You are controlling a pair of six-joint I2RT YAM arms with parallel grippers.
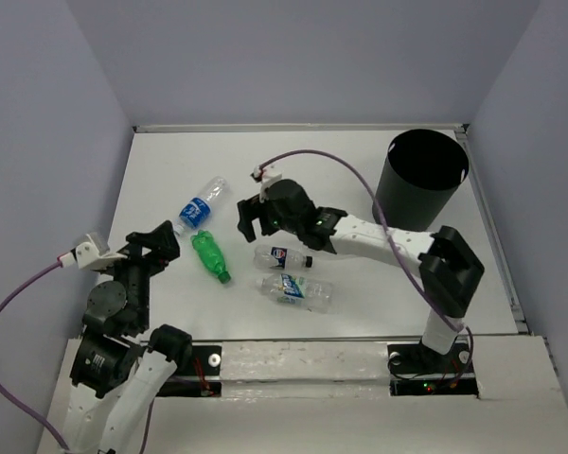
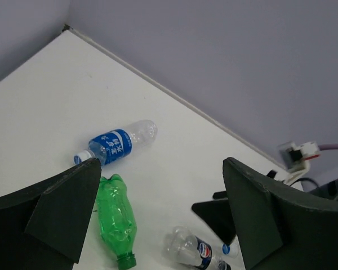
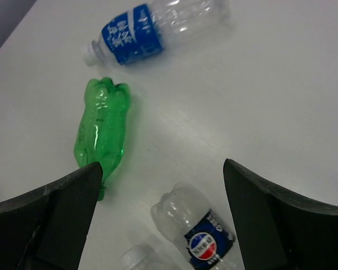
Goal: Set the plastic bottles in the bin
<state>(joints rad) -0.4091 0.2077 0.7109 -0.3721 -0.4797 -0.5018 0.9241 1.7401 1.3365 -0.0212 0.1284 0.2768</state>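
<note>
Several plastic bottles lie on the white table. A clear one with a blue label (image 1: 201,204) is at the left, also in the left wrist view (image 2: 117,145) and the right wrist view (image 3: 152,28). A green one (image 1: 208,255) (image 2: 116,219) (image 3: 101,132) lies just near of it. A clear Pepsi-labelled one (image 1: 282,257) (image 2: 194,250) (image 3: 194,228) and a clear blue-green-labelled one (image 1: 296,289) lie in the middle. The black bin (image 1: 426,180) stands at the far right. My right gripper (image 1: 250,225) (image 3: 163,191) is open and empty above the table, just beyond the Pepsi bottle. My left gripper (image 1: 157,248) (image 2: 160,191) is open and empty, left of the green bottle.
Grey walls close the table at the back and both sides. The table's raised edge (image 1: 293,127) runs along the back. The right arm (image 1: 388,241) stretches across the middle right, between the bottles and the bin. A purple cable (image 1: 350,175) arches over it.
</note>
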